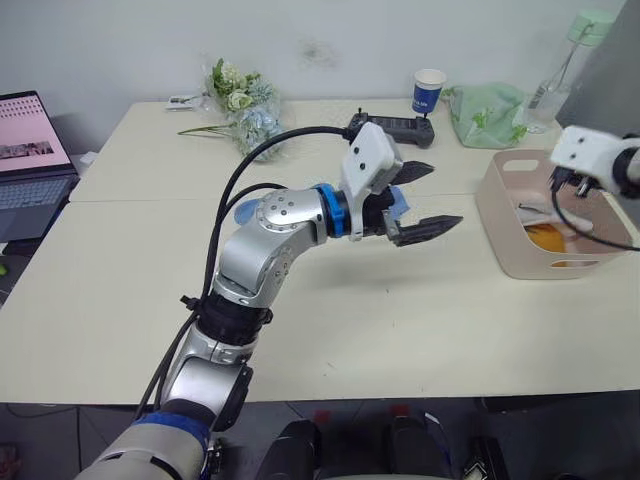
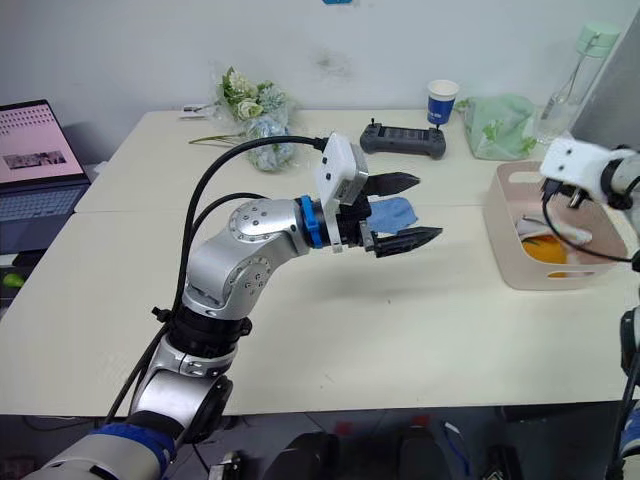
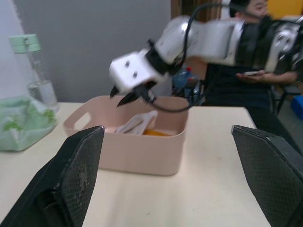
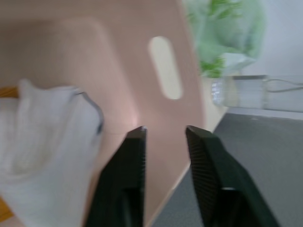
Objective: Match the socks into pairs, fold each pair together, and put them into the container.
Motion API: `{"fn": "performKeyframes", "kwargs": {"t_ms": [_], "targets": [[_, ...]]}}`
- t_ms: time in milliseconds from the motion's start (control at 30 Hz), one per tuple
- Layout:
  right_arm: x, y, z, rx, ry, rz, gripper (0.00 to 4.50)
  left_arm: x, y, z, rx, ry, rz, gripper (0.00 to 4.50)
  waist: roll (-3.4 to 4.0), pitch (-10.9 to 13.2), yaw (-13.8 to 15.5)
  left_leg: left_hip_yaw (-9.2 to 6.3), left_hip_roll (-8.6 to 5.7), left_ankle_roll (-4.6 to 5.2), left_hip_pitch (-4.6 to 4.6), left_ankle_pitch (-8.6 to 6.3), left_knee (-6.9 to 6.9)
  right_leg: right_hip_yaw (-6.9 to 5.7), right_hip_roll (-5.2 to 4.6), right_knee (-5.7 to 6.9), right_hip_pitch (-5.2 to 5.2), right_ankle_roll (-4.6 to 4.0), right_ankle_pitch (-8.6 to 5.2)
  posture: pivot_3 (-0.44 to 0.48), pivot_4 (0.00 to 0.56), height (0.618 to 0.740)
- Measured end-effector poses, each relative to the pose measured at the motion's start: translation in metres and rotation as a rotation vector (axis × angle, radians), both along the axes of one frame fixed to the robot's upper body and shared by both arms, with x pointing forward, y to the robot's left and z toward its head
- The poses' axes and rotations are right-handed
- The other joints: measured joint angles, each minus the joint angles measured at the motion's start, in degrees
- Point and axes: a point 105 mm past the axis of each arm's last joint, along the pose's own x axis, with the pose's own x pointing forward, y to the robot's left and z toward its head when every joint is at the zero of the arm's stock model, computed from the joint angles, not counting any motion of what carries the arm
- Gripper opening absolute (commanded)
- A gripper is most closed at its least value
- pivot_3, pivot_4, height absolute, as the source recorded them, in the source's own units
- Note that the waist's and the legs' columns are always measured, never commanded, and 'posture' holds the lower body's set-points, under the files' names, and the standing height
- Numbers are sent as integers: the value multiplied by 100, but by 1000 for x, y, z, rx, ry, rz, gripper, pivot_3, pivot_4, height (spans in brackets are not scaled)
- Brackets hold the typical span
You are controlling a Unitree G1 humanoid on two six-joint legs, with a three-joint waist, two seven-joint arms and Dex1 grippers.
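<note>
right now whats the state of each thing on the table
left gripper: open, empty, raised over the table
right gripper: closing, empty, above the tub
tub: upright, holds a white sock on orange socks
blue sock: on the table, behind the left gripper
laptop: open, screen on
cup: upright
bottle: upright, capped

Big cream table (image 1: 330, 330) pushed against a plain pale grey wall (image 1: 300, 40), with a laptop (image 1: 30, 165) on a side desk and dark grey floor (image 4: 265, 156).
</note>
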Motion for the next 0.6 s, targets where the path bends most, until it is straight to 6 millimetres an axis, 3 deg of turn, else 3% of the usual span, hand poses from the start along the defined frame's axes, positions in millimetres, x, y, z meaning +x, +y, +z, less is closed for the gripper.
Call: {"fn": "performKeyframes", "kwargs": {"t_ms": [33, 167, 333, 600], "targets": [[-1, -1, -6, 2, 17, -5, 32, 0, 1, 1, -2, 2, -1, 4500, 0, 0, 0, 3, 0, 0, 0, 0, 0, -1, 0, 0, 0, 0, 0, 0, 150, 740], [-4, -2, -26, 20, 94, -6, 32, 2, 3, 0, 5, 3, 12, 4500, 0, 0, -6, 14, 1, 0, 1, 0, 2, 2, 1, 1, 2, 0, 0, 0, 150, 740], [-13, 14, -59, 108, 264, 36, 32, 1, 5, -1, 16, 1, 17, 4500, 0, 0, -11, 17, 1, 0, 1, 0, 3, 0, 2, 1, 3, 0, 1, 0, 150, 740], [-20, 20, -70, 165, 342, 40, 32, 0, 7, -4, 49, -14, 29, 4500, 0, 0, -3, 12, 1, 0, 2, 0, 5, -4, 2, 1, 7, 0, 1, 0, 150, 740]]}}
